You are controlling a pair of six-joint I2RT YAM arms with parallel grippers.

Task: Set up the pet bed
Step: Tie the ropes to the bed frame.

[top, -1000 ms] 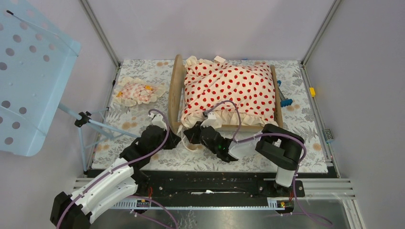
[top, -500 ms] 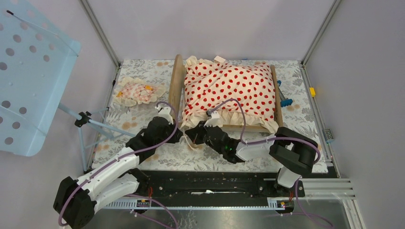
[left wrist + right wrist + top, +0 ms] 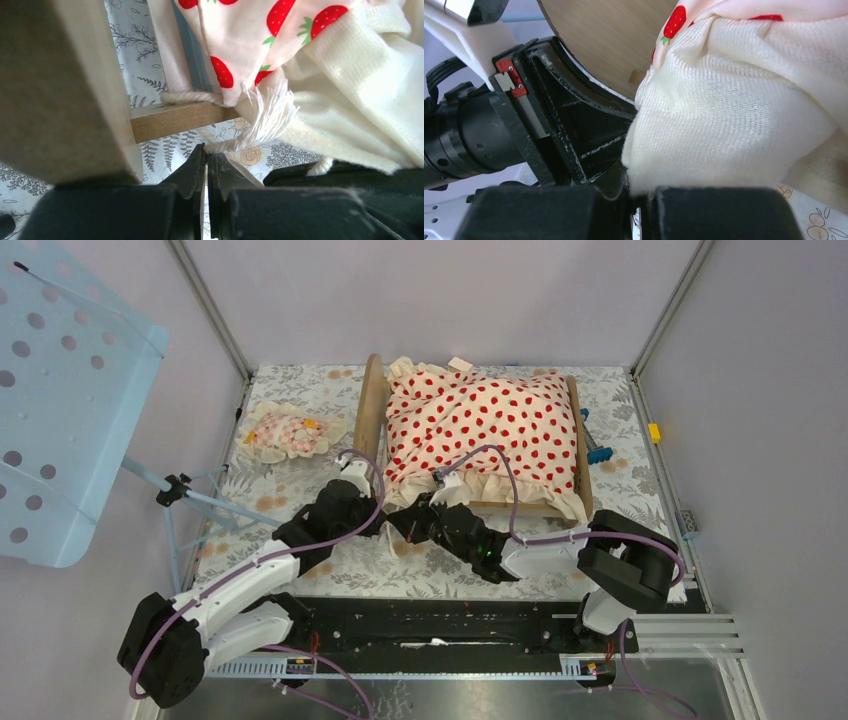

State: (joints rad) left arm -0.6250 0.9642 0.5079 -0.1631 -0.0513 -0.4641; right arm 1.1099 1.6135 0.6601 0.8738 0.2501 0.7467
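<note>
1. Table (image 3: 622, 485): the bed (image 3: 371, 420) sits far-middle on it, with the headboard on the left.
2. Bed: we'd guess it's light, stiff wood, so it'll probably slide if tugged. The headboard edge or the side rail look like the best places to grab.
3. Blanket (image 3: 480, 425): it's heaped over the bed. It looks soft and floppy, so it'll likely bunch up, and the near-left hem corner is the best handle.
4. Right pincer (image 3: 633, 190): it's up against that cream hem, but not holding it.
5. Left pincer (image 3: 206, 155): it's closed just beside the rail and fringe, and we can't see anything clearly in it.
</note>
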